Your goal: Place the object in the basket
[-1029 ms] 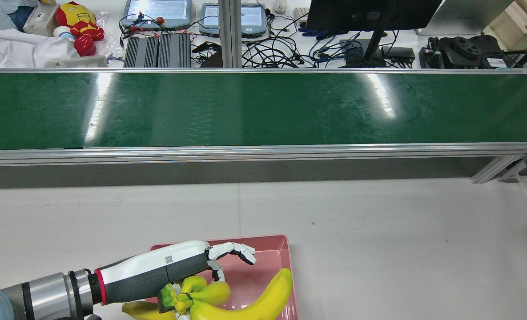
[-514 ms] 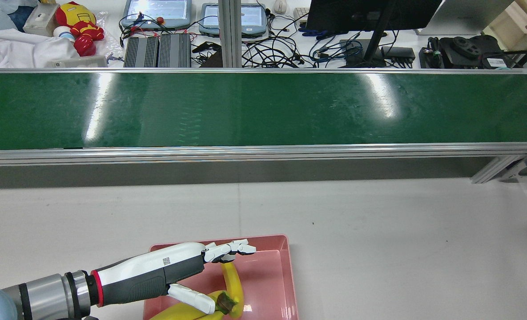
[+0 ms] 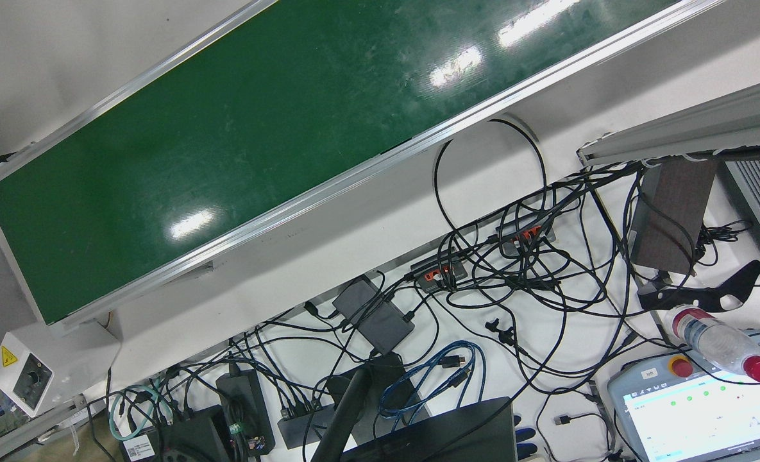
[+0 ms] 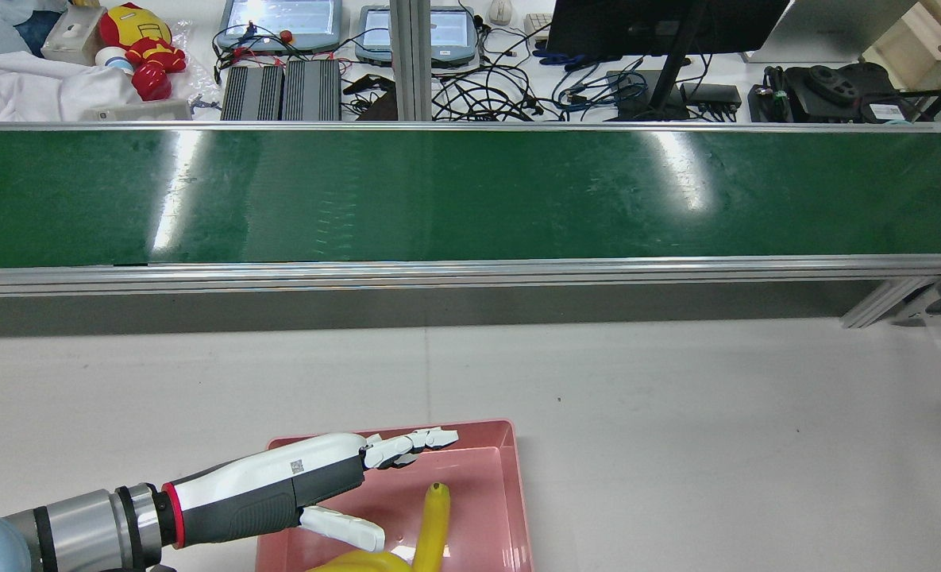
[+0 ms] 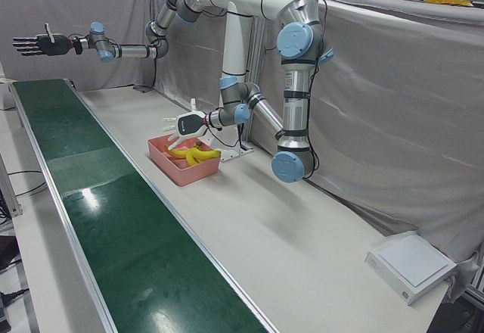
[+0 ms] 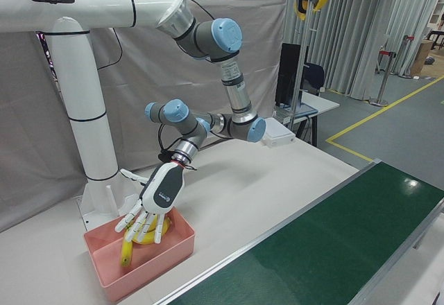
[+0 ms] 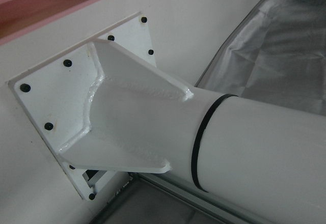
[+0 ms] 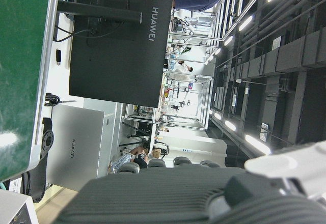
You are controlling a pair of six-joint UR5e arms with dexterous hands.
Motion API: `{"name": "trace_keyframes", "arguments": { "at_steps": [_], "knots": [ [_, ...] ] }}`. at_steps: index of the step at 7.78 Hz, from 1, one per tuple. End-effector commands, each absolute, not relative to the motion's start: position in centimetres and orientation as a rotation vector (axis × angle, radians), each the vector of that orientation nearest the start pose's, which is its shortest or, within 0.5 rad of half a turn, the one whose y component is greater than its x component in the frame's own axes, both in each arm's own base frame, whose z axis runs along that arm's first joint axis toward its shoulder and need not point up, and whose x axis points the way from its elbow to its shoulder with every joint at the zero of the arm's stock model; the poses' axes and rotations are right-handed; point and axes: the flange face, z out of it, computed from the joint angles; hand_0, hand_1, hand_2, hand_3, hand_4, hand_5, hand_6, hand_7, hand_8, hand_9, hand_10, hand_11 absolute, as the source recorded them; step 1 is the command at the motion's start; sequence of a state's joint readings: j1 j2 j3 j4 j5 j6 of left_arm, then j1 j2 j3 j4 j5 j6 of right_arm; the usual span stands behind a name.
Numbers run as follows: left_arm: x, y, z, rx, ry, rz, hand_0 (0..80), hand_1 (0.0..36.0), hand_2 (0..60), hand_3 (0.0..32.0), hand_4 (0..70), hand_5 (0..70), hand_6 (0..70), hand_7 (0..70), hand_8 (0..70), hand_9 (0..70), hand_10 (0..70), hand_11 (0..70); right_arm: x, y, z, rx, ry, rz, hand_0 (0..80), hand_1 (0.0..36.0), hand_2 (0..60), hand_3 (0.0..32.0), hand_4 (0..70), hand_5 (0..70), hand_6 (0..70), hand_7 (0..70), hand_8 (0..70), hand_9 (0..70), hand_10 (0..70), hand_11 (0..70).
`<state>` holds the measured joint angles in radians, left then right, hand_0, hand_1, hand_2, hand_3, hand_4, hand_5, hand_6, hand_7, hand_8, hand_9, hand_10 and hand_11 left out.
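While the left hand [image 4: 335,485] hovers over the pink basket [image 4: 510,477] with fingers spread and holding nothing, the bananas [image 4: 430,524] lie inside it, near the robot-side edge of the tabletop [image 4: 676,413]. They look like light, smooth, stiff plastic fruit, probably slippery on the curved sides; the stem end where they join seems the surest hold. Far off, the right hand [image 5: 34,44] hangs above the conveyor [image 5: 113,227], fingers spread and empty.
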<state>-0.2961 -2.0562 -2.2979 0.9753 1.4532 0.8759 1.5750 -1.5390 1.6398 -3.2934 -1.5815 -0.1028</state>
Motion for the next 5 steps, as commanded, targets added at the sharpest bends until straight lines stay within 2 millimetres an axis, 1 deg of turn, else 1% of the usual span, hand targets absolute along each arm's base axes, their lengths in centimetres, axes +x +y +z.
{"name": "trace_keyframes", "arguments": {
  "at_steps": [1, 2, 3, 4, 5],
  "knots": [
    [39.3, -27.1, 24.3, -0.292, 1.863, -0.794, 0.0, 0.0, 0.0, 27.8, 0.0, 10.9, 0.0, 6.0, 11.9, 6.9, 0.0, 0.0, 13.5, -49.7, 65.3, -0.107, 2.216, -2.334, 0.0, 0.0, 0.0, 0.0, 0.0, 0.0, 0.0, 0.0, 0.0, 0.0, 0.0, 0.0],
    [39.2, -27.2, 24.1, -0.294, 1.868, -0.793, 17.9, 0.0, 0.0, 27.0, 0.0, 16.8, 0.0, 7.0, 12.1, 9.6, 0.8, 1.2, 13.5, -49.8, 65.2, -0.107, 2.218, -2.332, 0.0, 0.0, 0.0, 0.0, 0.0, 0.0, 0.0, 0.0, 0.0, 0.0, 0.0, 0.0],
    [37.2, -27.4, 23.2, -0.285, 1.902, -0.796, 45.7, 7.0, 0.2, 14.4, 0.0, 24.6, 1.1, 9.1, 13.3, 13.3, 5.7, 9.2, 13.5, -49.8, 65.2, -0.107, 2.218, -2.332, 0.0, 0.0, 0.0, 0.0, 0.0, 0.0, 0.0, 0.0, 0.0, 0.0, 0.0, 0.0],
    [32.6, -28.2, 22.1, -0.242, 1.954, -0.825, 44.7, 8.4, 9.4, 2.8, 0.8, 34.3, 4.0, 15.8, 15.6, 19.0, 11.1, 16.9, 13.5, -49.8, 65.2, -0.107, 2.218, -2.332, 0.0, 0.0, 0.0, 0.0, 0.0, 0.0, 0.0, 0.0, 0.0, 0.0, 0.0, 0.0],
    [28.8, -29.4, 22.1, -0.181, 1.962, -0.871, 39.6, 5.6, 11.8, 0.0, 4.3, 39.3, 6.1, 20.4, 18.7, 23.4, 14.8, 21.9, 13.4, -49.8, 65.2, -0.105, 2.219, -2.333, 0.0, 0.0, 0.0, 0.0, 0.0, 0.0, 0.0, 0.0, 0.0, 0.0, 0.0, 0.0]
  ]
}}
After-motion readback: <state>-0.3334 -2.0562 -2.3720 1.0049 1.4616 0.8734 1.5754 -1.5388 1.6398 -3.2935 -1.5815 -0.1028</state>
